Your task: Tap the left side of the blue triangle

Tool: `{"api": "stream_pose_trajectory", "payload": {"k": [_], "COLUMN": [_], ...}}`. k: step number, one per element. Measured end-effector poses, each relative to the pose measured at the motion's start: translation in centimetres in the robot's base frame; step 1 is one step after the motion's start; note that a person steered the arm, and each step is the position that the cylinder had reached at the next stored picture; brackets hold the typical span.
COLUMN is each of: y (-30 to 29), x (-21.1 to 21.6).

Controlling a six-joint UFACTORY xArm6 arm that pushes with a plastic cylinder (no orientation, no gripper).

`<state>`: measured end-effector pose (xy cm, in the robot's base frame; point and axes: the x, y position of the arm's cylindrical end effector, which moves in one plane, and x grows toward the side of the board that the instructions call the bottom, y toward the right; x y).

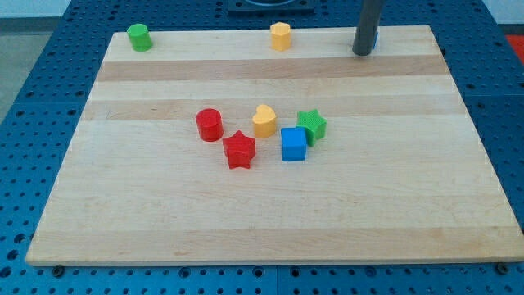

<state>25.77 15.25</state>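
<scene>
My tip (pixel 361 52) rests on the wooden board (pixel 164 221) near its top right corner; the dark rod rises from it out of the view's top. A small sliver of a blue block (pixel 375 41) shows against the rod's right edge. The rod hides most of it, so I cannot make out its shape. My tip is at this block's left side, touching or nearly so. A blue cube (pixel 293 144) lies in the cluster at the board's middle, far down and left of my tip.
Around the blue cube lie a green star (pixel 312 125), a yellow heart (pixel 264 120), a red star (pixel 239 149) and a red cylinder (pixel 209 124). A green cylinder (pixel 139 37) is at the top left and a yellow block (pixel 281 36) at the top middle.
</scene>
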Motion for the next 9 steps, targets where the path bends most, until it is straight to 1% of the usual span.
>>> {"api": "stream_pose_trajectory", "payload": {"k": [5, 7, 9], "y": [-3.3, -3.3, -2.7], "x": [-1.1, -2.9, -2.9]}}
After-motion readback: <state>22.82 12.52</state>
